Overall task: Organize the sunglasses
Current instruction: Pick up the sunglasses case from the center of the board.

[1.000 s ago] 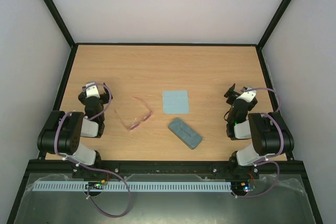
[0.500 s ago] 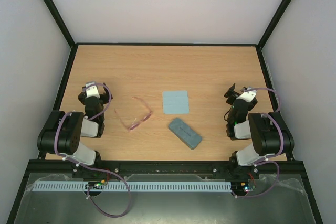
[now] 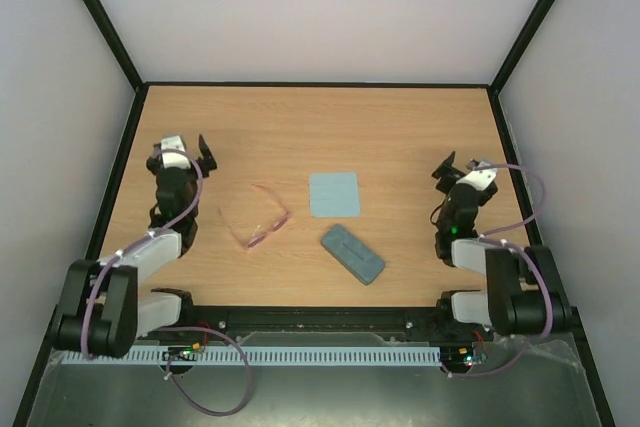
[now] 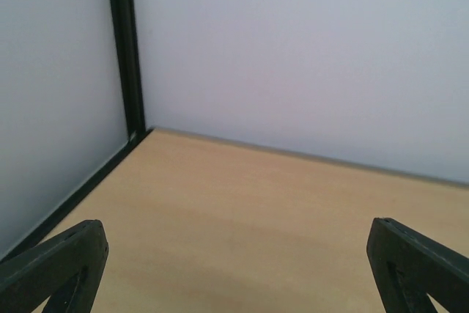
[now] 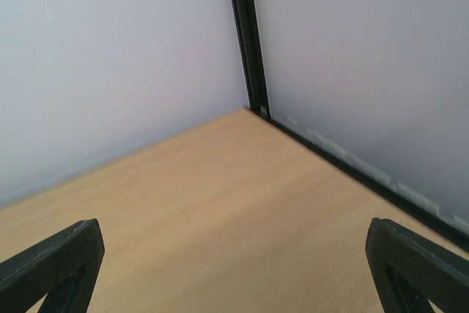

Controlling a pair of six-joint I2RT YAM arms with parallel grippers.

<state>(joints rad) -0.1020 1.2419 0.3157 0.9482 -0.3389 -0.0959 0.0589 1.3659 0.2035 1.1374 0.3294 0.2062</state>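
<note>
left gripper (image 3: 183, 155) hovers over the far-left part of the table (image 3: 300, 117), fingers (image 4: 55, 269) spread wide w/ nothing btwn them; its wrist cam shows only bare wood and the back corner. the sunglasses (image 3: 268, 231) lie flat on the wood to its right, near but not touching, arms look unfolded, front edge toward the robot. just right of them, apart, is the light-blue cloth (image 3: 334, 194), and below that, close but separate, the grey-blue case (image 3: 352, 253), lying diagonal and apparently shut. far right, the right gripper (image 3: 460, 172) hangs over the table edge area, fingers also wide apart, empty. so task looks barely begun: approach stage, nothing gripped yet. next move prob calls for the left arm to swing right and drop onto the thin frame w/ a careful pinch, while the right deals w/ the case, which likely needs opening first; thin arms could slip or flex.
</note>
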